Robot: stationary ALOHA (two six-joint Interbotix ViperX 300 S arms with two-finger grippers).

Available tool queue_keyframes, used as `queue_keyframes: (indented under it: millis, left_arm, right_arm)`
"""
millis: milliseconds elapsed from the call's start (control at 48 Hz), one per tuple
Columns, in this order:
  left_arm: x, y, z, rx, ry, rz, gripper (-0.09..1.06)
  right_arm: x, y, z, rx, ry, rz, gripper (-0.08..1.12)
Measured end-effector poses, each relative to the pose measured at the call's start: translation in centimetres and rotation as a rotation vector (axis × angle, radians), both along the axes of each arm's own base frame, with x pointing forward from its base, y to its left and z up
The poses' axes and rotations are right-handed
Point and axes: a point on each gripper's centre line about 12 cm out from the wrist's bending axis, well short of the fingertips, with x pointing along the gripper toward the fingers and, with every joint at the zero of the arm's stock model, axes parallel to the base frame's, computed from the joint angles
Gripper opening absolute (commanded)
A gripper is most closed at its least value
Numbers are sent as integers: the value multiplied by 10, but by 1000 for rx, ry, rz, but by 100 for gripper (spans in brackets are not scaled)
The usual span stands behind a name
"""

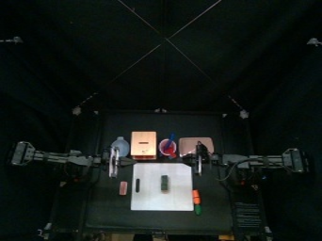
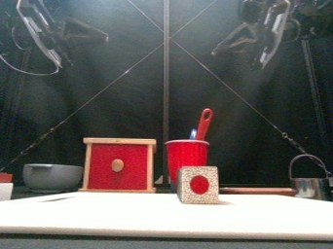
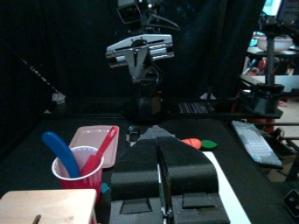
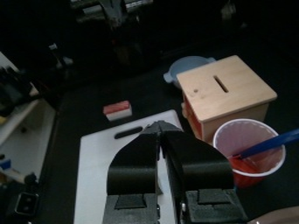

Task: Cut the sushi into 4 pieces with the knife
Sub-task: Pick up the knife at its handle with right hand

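Nearest us, the white cutting board (image 2: 78, 209) is filling the front of the desk (image 1: 94, 202). The sushi roll (image 2: 198, 184) is lying on it near the middle, its red-centred end facing us. Behind it the red cup (image 2: 188, 158) is standing just right of the wooden box (image 2: 119, 165), with the red knife (image 2: 203, 124) and the blue knife (image 2: 194, 134) sticking up out of it.

We are hanging the left gripper (image 3: 163, 147) high, just left of the board, and the right gripper (image 4: 163, 133) high, just right of it. The fingers of each are pressed together and holding nothing.

We are judging the roll light, stiff and apt to slide or split at its seams. So we are expecting to steady one end while taking a knife by its upright handle.
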Motion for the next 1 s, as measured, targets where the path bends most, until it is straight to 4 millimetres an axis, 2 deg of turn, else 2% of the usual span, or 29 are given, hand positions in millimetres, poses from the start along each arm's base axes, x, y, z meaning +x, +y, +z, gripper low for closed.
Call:
queue_keyframes:
  millis: [42,229,333,479,729,1000]
  left_arm:
    - [2,0,-2,1,8,0,19]
    - [6,1,-8,-10,30,6,21]
    - [6,3,-8,-23,30,16,21]
    - [6,4,-8,-34,30,27,21]
    - [5,8,-10,-42,34,42,21]
    - [4,11,-13,-42,42,54,21]
  right_arm:
    - [9,-3,0,-5,57,3,44]
    - [40,-15,-3,-36,279,19,88]
    - [51,-20,-8,-62,378,29,106]
    - [67,-26,-16,-130,510,45,105]
    - [87,-36,-40,-199,766,64,103]
    - [97,-46,-61,-262,1030,60,102]
